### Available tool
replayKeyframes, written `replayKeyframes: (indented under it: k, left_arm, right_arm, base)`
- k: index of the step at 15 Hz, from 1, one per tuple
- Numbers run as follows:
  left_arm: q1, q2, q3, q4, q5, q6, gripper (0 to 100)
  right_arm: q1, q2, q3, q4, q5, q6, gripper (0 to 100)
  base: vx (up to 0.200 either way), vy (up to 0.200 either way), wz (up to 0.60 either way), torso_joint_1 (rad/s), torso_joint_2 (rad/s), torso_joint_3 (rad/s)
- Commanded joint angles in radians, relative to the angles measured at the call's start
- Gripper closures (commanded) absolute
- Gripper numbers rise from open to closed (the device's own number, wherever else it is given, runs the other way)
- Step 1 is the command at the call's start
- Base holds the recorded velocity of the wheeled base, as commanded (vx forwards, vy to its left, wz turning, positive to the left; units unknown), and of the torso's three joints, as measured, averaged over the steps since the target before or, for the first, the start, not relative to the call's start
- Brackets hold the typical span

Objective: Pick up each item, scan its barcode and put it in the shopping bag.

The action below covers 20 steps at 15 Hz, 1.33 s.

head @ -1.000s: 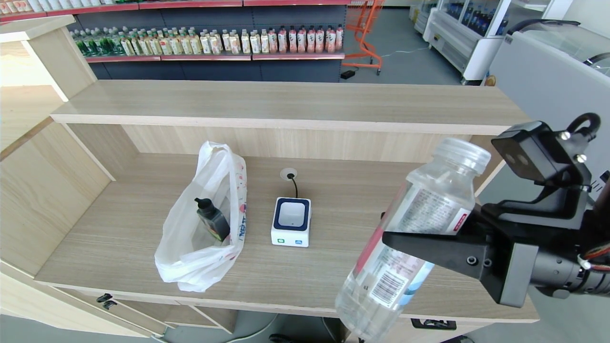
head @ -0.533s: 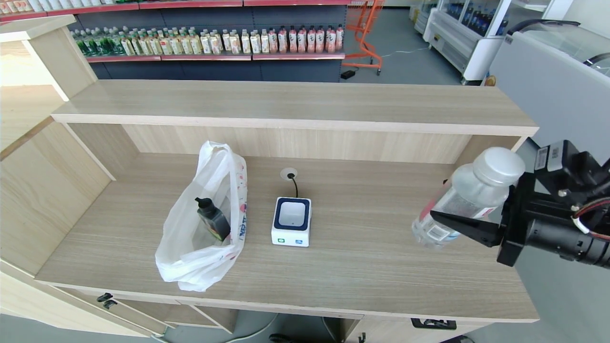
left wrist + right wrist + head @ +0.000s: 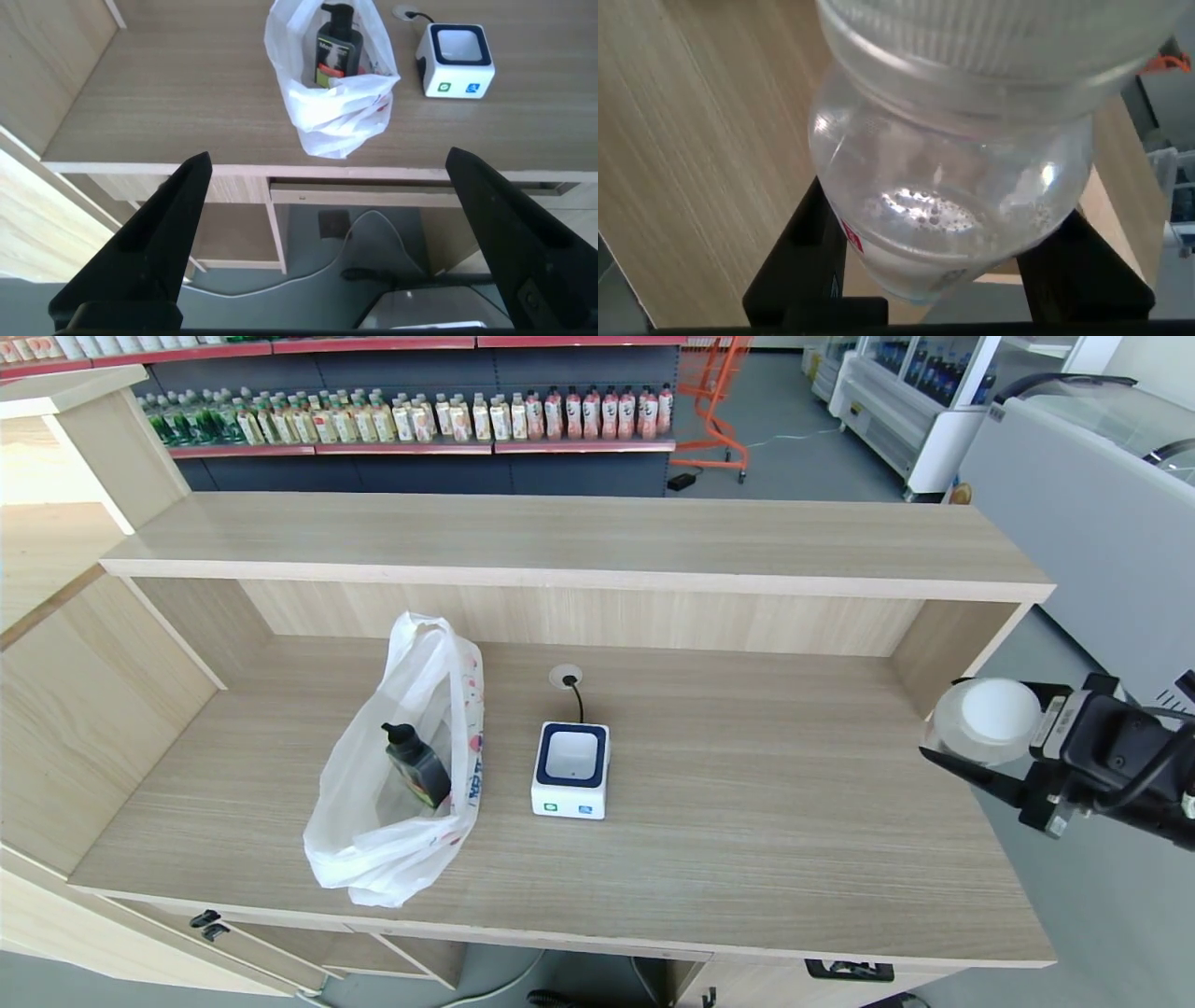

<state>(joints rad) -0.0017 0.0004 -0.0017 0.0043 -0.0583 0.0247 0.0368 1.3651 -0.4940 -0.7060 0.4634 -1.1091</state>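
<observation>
At the checkout station, a light wood-grain counter (image 3: 747, 840) with a raised back ledge and side walls carries the task items.

1. White translucent plastic shopping bag (image 3: 392, 803) (image 3: 332, 103): it stands left of centre on the counter with its mouth open. Its lower folds lie near the front edge.

2. Left gripper (image 3: 322, 252): it hangs off the front edge of the counter, roughly opposite the bag. The two black fingers are spread wide with nothing between them.

3. Right gripper (image 3: 971, 756) (image 3: 938, 280): it is positioned at the right edge of the counter, toward the rear right corner. The black fingers are clamped on either side of item 4.

4. Clear plastic water bottle with a white cap (image 3: 987, 719) (image 3: 943, 187): it is gripped by the right gripper and held clear of the counter surface. The cap points up toward the head camera. Its barcode cannot be made out.

5. White box-shaped barcode scanner with a dark blue frame around its window (image 3: 570, 770) (image 3: 455, 61): it sits at mid-counter, just beside the bag on the bag's right, not touching it.

6. Black pump-top bottle (image 3: 417, 770) (image 3: 332, 51): it is inside the bag, leaning.

7. Black cable (image 3: 574, 700): it runs from the scanner's rear to a round port in the counter.
</observation>
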Motion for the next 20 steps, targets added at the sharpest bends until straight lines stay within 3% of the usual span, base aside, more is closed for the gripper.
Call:
replayKeyframes:
  k: [1,12,14,20]
  left_arm:
    - [0.000,0.000,0.000,0.000,0.000,0.000,0]
    - [0.000,0.000,0.000,0.000,-0.002,0.001,0]
    - [0.000,0.000,0.000,0.000,0.000,0.000,0]
    - [0.000,0.000,0.000,0.000,0.000,-0.003,0]
  right_arm:
    - [-0.003,0.009,-0.008,-0.004,-0.003,-0.035,100]
    - [0.000,-0.015,-0.006,-0.007,-0.035,-0.087,100]
    - [0.005,-0.015,-0.006,-0.006,-0.032,-0.084,100]
    - [0.037,0.014,-0.014,-0.006,-0.012,-0.035,100]
  base:
    - [0.000,0.000,0.00,0.000,0.00,0.000]
    - [0.000,0.000,0.00,0.000,0.00,0.000]
    - [0.200,0.200,0.00,0.002,0.00,0.005]
    - [0.000,0.200,0.00,0.000,0.00,0.002]
